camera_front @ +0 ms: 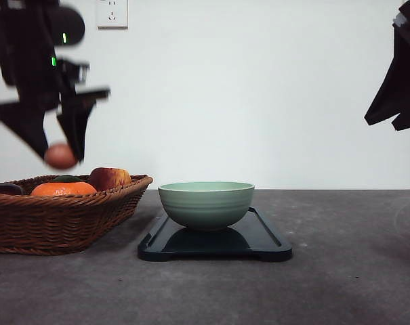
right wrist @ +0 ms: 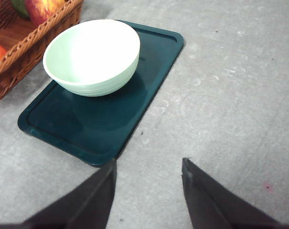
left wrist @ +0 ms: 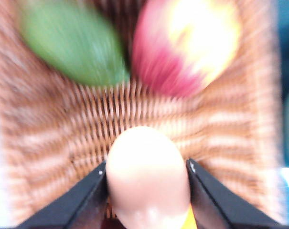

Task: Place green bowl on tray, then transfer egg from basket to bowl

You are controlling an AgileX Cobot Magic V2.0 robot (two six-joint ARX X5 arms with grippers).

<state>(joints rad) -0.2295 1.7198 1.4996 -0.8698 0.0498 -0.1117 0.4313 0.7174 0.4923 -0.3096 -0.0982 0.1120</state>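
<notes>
The green bowl (camera_front: 206,203) (right wrist: 91,56) stands upright and empty on the black tray (camera_front: 262,238) (right wrist: 111,119) at the table's middle. My left gripper (camera_front: 61,154) (left wrist: 148,177) hangs above the wicker basket (camera_front: 55,220) (left wrist: 63,143), shut on the pale brown egg (camera_front: 60,156) (left wrist: 148,174), which is lifted clear of the fruit. High at the right, my right gripper (right wrist: 148,167) is open with nothing between its fingers, hovering over bare table beside the tray.
The basket at the left holds an orange (camera_front: 63,189), a red-yellow apple (camera_front: 109,178) (left wrist: 187,45) and a green fruit (left wrist: 72,43). Grey table surface lies open in front of and to the right of the tray. A wall socket (camera_front: 112,13) is behind.
</notes>
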